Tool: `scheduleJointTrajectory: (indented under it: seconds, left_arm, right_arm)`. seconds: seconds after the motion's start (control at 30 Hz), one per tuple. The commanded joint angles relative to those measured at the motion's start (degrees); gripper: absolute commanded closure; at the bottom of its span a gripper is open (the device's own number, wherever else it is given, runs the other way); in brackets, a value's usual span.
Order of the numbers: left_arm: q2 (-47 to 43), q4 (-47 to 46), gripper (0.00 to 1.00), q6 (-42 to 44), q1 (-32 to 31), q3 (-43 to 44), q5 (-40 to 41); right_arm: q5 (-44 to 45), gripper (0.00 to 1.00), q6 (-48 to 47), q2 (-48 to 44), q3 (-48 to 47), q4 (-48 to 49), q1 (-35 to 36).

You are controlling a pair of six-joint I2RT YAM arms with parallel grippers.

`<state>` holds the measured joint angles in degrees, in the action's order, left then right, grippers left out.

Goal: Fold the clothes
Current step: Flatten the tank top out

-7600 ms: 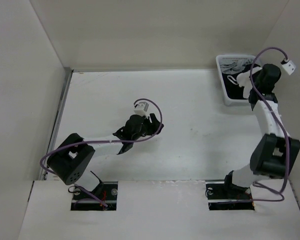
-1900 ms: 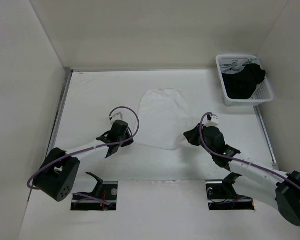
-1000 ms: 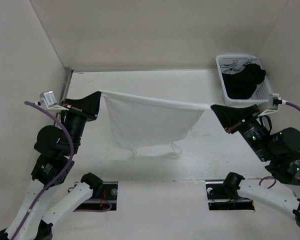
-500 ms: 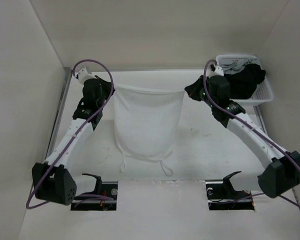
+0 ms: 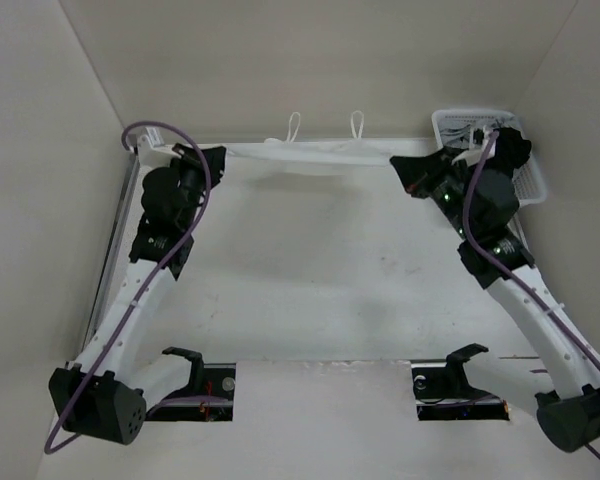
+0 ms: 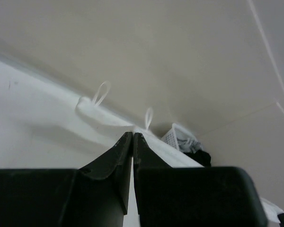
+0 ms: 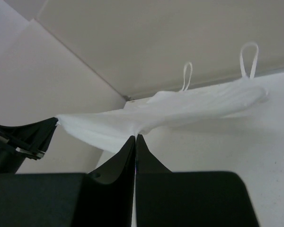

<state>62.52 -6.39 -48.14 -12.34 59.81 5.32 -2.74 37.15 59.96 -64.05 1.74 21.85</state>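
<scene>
While the left fingers (image 6: 114,163) and right fingers (image 7: 122,158) pinch the top (image 5: 310,152) taut over the desk's (image 5: 310,280) far edge, spreading seems in hand; next, likely lowering it flat.

This is a robotics lab cell, not a lived-in room. A bare white table (image 5: 320,290) is boxed in by plain white panels on the left (image 5: 40,150), far (image 5: 320,60) and right sides. Two black-and-white robot arms, left (image 5: 140,290) and right (image 5: 540,310), rise from cut-outs (image 5: 195,385) at the table's near edge, trailing exposed purple cables (image 5: 205,175). The only household things are a white plastic basket (image 5: 455,116) of dark and grey clothes in the far right corner and a white camisole (image 5: 310,153) along the far edge.
</scene>
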Motion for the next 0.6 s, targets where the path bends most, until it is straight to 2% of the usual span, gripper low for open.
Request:
scheduleJointTrajectory:
  seconds: [0.0, 0.17, 0.33, 0.43, 0.57]
  left_arm:
    - [-2.7, -1.5, 0.97, -0.7, -0.9, -11.5, -0.3]
    - [-7.6, -3.2, 0.97, -2.0, -0.4, -30.9, -1.3]
    - [-13.5, -1.4, 0.97, -3.2, -1.2, -43.7, -3.5]
    - [-21.5, 2.6, 0.97, -5.6, -2.2, -48.5, -3.7]
    - [-35.8, 16.9, 0.97, -8.8, -4.9, -50.8, -3.7]
  right_arm:
    - [0.9, 0.98, 3.1, -3.1, 13.2, 2.9, 1.2]
    - [1.4, 0.98, 8.5, -8.0, 33.7, 6.8, 3.9]
    - [3.4, 0.98, 14.3, -13.5, 47.9, 6.8, 9.2]
    - [4.7, 0.98, 18.3, -19.3, 53.2, 3.9, 13.9]
    - [7.9, 0.98, 24.6, -29.9, 56.3, -4.9, 23.0]
